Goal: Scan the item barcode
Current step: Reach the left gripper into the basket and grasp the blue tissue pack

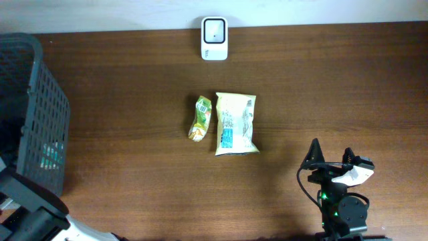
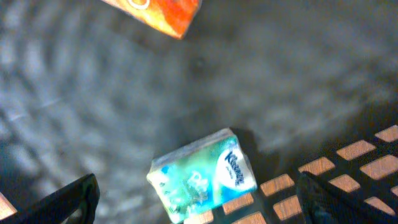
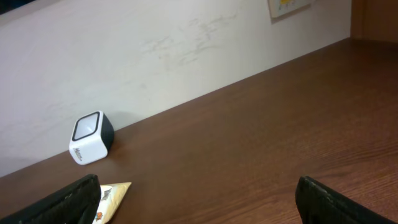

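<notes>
The white barcode scanner (image 1: pixel 214 39) stands at the table's far edge against the wall, also visible in the right wrist view as the scanner (image 3: pixel 91 137). Two items lie mid-table: a small green packet (image 1: pixel 200 118) and a larger yellow-and-white snack bag (image 1: pixel 235 124), whose corner (image 3: pixel 113 194) shows by my right gripper's left finger. My right gripper (image 1: pixel 331 150) (image 3: pixel 198 186) is open over bare wood at the near right, well apart from both. My left gripper (image 2: pixel 198 186) is open above a basket, over a green-blue tissue pack (image 2: pixel 202 175), holding nothing.
A dark mesh basket (image 1: pixel 40 107) stands at the table's left edge; through its grid side wall the wood shows. An orange packet (image 2: pixel 161 12) lies inside it too. The left arm's body (image 1: pixel 30 214) sits at the near-left corner.
</notes>
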{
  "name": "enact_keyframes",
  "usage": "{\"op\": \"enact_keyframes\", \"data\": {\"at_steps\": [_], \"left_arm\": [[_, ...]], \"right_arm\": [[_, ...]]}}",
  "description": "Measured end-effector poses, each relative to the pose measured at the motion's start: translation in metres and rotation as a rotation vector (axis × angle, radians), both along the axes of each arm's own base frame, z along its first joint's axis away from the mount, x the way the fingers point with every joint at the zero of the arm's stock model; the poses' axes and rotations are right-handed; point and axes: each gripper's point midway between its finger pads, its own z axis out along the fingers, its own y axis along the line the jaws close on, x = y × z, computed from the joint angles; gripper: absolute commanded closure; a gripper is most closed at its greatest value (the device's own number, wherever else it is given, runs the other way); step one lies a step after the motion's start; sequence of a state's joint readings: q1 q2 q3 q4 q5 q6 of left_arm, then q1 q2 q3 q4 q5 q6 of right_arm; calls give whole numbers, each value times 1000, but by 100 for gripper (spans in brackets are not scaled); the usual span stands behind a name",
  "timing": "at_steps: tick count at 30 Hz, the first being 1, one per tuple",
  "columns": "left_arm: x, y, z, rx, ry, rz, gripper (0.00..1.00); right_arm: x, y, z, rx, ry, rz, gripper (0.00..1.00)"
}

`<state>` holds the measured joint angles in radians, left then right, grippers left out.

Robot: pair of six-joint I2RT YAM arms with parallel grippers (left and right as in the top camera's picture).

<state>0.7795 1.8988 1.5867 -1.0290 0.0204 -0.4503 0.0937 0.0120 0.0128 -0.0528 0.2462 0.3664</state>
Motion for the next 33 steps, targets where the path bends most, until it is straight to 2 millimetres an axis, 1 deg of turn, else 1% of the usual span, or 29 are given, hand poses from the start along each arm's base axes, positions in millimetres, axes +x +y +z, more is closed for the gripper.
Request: {"op": "enact_keyframes", "data": {"at_steps": [3,8,11,12,16,20,21,22,23,25,26,28,29,33], "left_arm": [[2,1,-11,5,-14,-2,1],[-13,-15,-41,-49,35,-2,1],[-15,-18,-52,-52,38,-2,1],[-16,-19,-59,-51,37,-1,1],[-17,-18,-68,-42,26,5,1],[-13,-16,-69,-32,9,5,0],[-13,-16,-69,-31,5,4,2],[-12,-15,-70,-28,2,4,5],[-11,-15,-70,-26,-1,4,11],[-10,-15,-70,-26,-8,5,36],[-9,-15,-70,-27,-10,5,55],[-7,-17,-70,-30,-16,-1,96],[-5,-18,-69,-33,-23,0,100],[-1,-18,-65,-30,-44,-10,100]], "right_arm": [[0,0,0,0,0,0,1],[0,0,0,0,0,0,1],[0,0,0,0,0,0,1],[0,0,0,0,0,0,1],[0,0,0,0,0,0,1],[0,0,0,0,0,0,1],[0,0,0,0,0,0,1],[0,0,0,0,0,0,1],[0,0,0,0,0,0,1],[0,0,0,0,0,0,1],[0,0,0,0,0,0,1],[0,0,0,0,0,0,1],[0,0,0,0,0,0,1],[0,0,0,0,0,0,1]]}}
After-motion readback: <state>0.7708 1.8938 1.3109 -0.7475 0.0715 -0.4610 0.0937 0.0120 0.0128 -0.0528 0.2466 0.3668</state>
